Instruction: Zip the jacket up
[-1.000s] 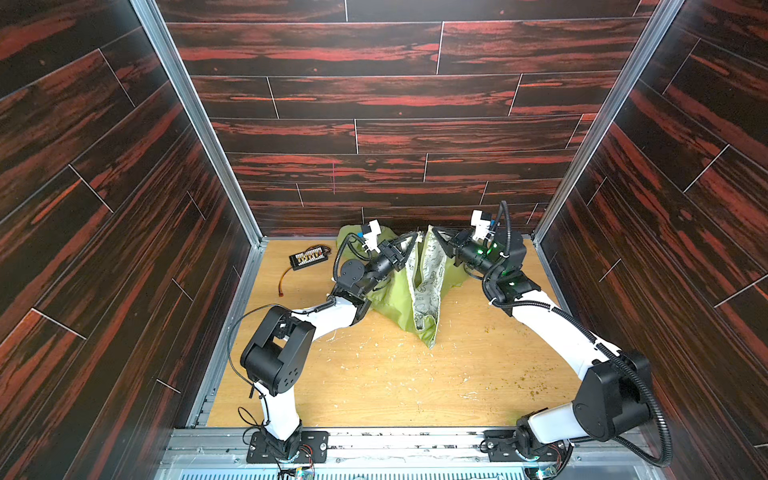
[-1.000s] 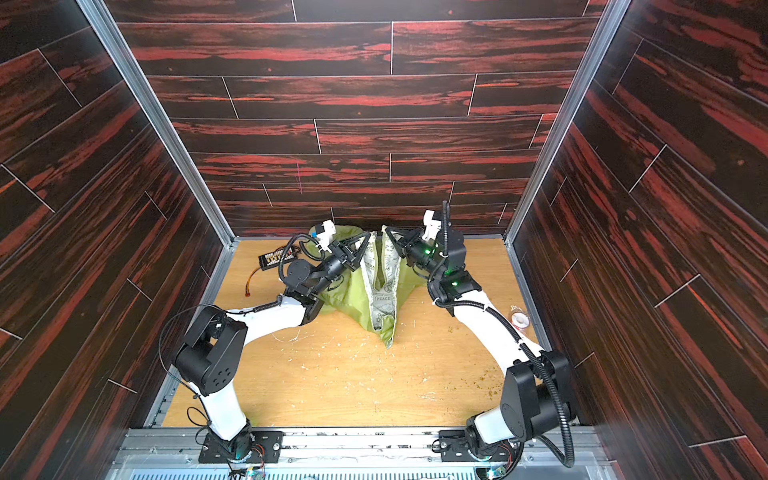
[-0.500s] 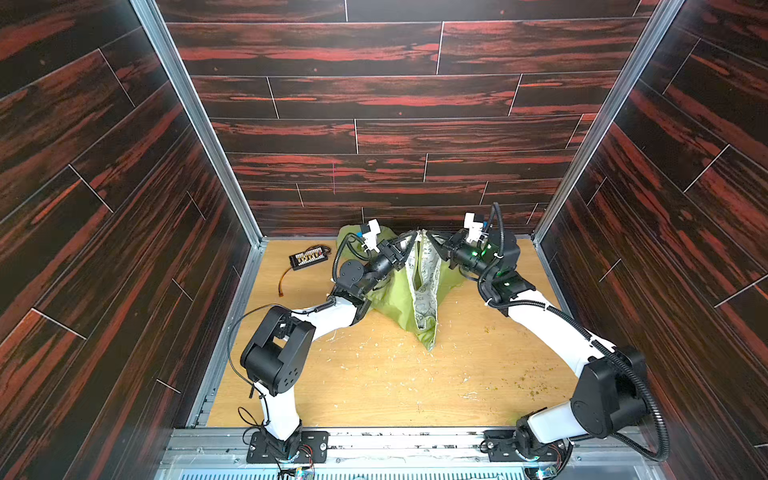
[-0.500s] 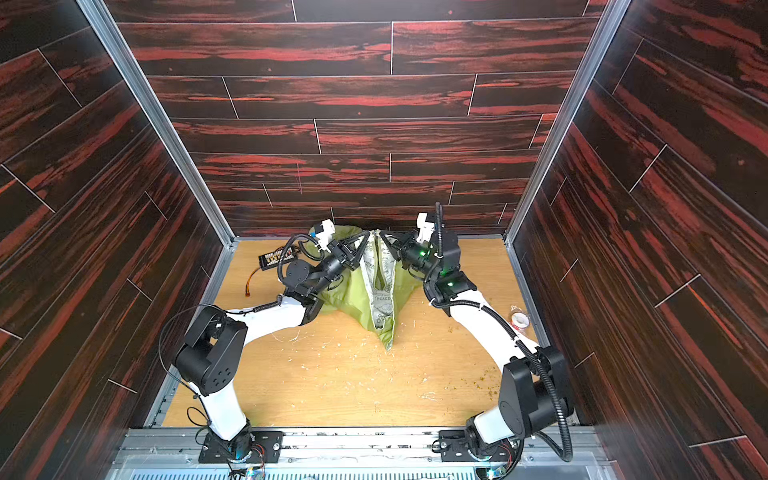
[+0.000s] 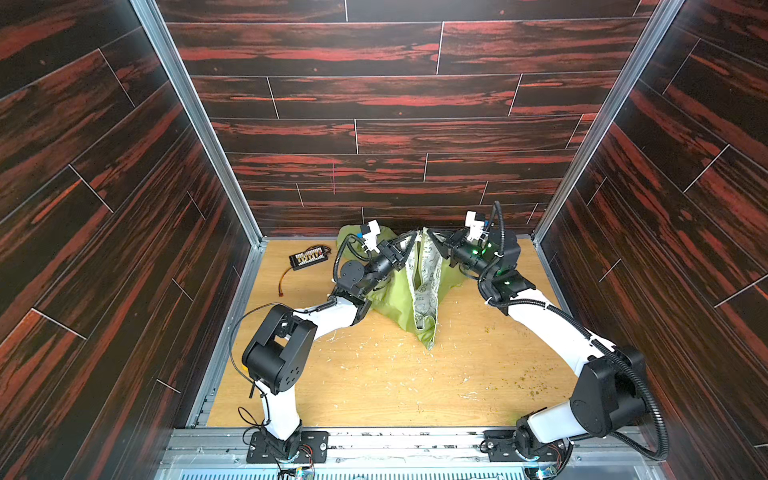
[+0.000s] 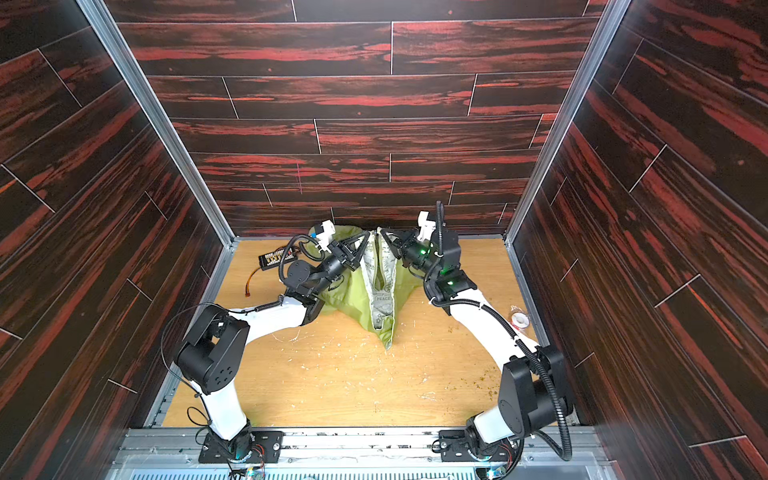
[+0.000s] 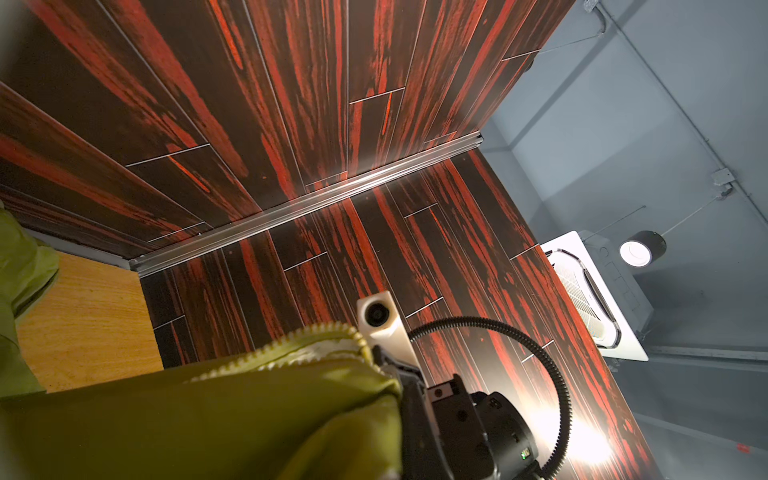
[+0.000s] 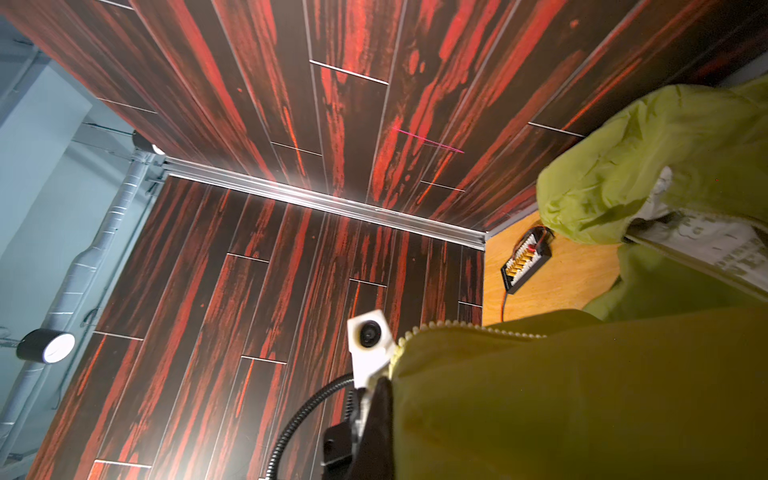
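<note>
Left claw [image 5: 409,240] and right claw [image 5: 434,236] were clenched on jacket [image 5: 390,301] front edges.
Cloth was held raised, zipper [image 7: 291,344] halves apart, seemingly for alignment.

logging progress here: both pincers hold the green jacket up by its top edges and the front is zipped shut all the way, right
No, the front is open. In both top views the left pincer and right pincer hold the jacket by its top edges, but the edges stand apart and white lining shows between them.
</note>
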Controlling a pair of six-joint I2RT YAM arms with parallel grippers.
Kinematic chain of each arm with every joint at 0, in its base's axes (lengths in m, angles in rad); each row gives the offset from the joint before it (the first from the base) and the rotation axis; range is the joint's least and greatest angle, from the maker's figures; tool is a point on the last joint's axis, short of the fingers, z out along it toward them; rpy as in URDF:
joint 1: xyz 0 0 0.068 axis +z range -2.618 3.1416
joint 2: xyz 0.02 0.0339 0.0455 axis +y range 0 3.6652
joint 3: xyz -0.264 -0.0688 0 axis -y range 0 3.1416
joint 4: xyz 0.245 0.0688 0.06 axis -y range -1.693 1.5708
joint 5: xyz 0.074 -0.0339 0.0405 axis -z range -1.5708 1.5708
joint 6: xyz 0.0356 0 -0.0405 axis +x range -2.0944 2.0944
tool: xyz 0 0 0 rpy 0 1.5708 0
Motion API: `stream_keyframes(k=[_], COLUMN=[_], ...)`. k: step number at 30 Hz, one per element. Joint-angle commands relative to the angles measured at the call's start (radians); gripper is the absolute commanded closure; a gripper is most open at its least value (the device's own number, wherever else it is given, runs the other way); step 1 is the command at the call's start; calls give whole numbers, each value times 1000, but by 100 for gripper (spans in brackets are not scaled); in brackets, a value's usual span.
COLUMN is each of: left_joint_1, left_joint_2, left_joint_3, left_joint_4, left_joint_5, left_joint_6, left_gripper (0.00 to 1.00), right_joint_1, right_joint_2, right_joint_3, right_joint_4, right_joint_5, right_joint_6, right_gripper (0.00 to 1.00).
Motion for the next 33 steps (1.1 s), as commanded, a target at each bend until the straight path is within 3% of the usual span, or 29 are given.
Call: stream_keyframes(k=[1, 33], left_joint_1=[-3, -3], left_joint_2=[4, 17], left_joint_3=[24, 45], left_joint_4=[69, 93], left_joint_5=[-5, -27], left_joint_6=[-13, -11], left_gripper=[100, 100], right_joint_1=[4, -10], right_joint_2=[31, 4], right_joint_3=[43, 5], right_joint_4=[43, 12], right_joint_5=[1, 22], right_joint_6=[10, 28], right_gripper=[100, 100])
